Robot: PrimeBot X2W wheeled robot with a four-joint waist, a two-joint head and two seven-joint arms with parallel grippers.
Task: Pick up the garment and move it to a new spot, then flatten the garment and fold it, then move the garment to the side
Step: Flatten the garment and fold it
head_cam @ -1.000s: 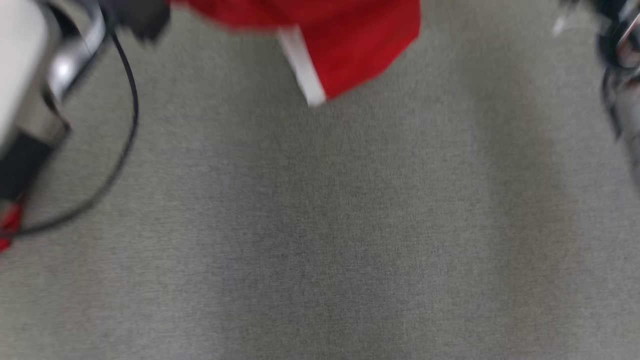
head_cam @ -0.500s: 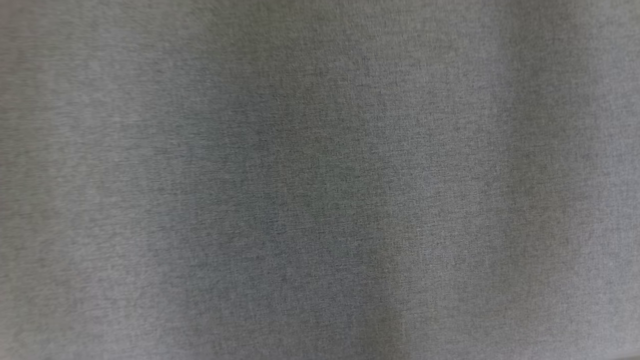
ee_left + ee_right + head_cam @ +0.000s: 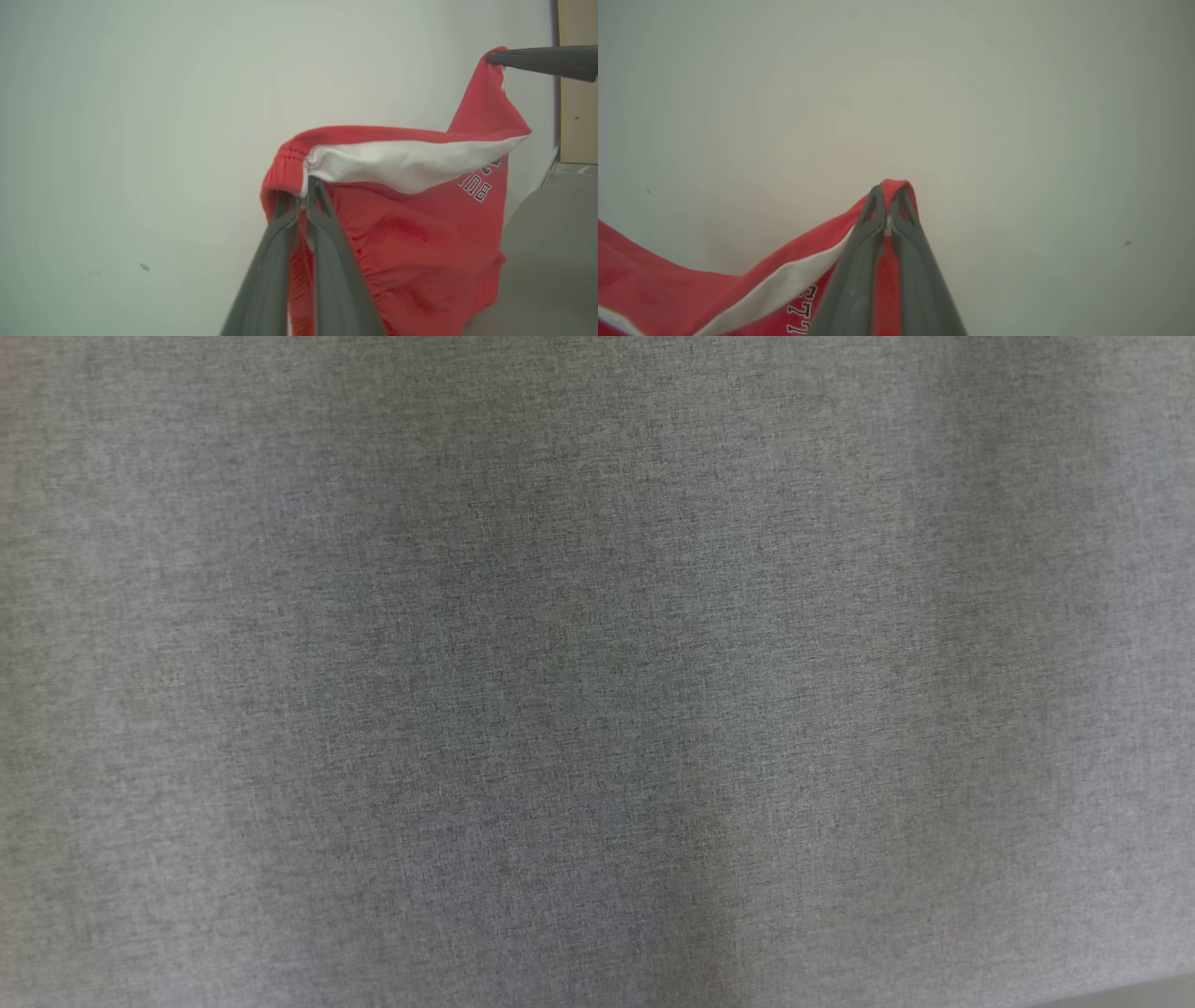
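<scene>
Red knit garment [image 3: 411, 242] w/ white stripe, slung in the air btwn both claws.
Left wrist view: left gripper [image 3: 301, 189] pinched tight on ribbed red edge beside the stripe. Garment spans right to right gripper [image 3: 490, 57], likewise clamped on a red corner, upper right. Black white-edged print [image 3: 476, 189] near that end: "BUL" legible, rest folded away. Print in right wrist view is cut off, unreadable. Grey woven cloth surface [image 3: 597, 672] below, plain pale wall [image 3: 140, 116] behind, beige panel [image 3: 579, 116] far right.
</scene>
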